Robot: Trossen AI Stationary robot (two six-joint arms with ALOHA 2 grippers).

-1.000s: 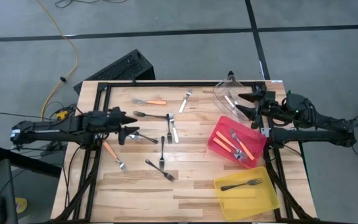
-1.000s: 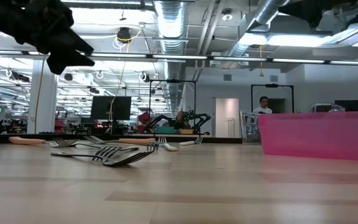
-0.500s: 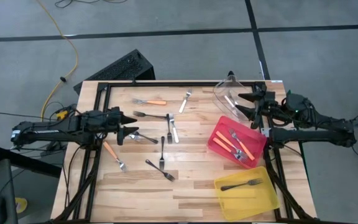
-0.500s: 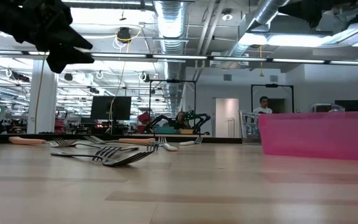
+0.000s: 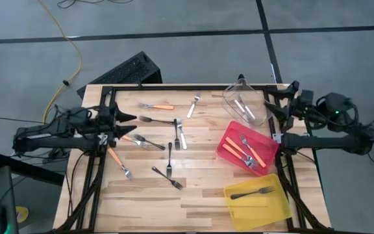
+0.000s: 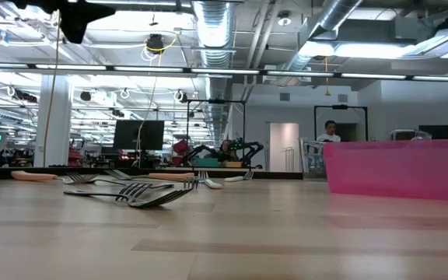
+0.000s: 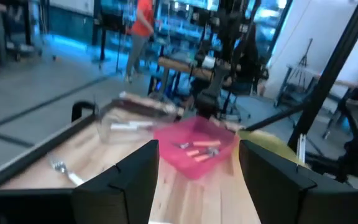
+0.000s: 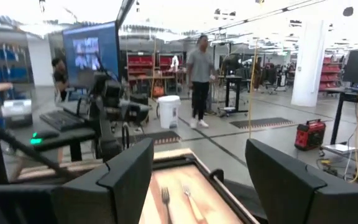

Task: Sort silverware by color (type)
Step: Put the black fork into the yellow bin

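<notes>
Forks (image 5: 169, 158) lie loose across the middle of the wooden table (image 5: 200, 195), with more already in the red bin (image 5: 229, 141), yellow bin (image 5: 274, 208) and clear bin (image 5: 229, 97). Left gripper (image 5: 127, 124) hangs wide apart and empty at the table's left edge. Right gripper (image 5: 273, 105), open wider and empty, hangs beside the clear bin.

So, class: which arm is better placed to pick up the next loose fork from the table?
Probably left: its open pincer is beside the loose forks; the right pincer is by the clear bin.
</notes>
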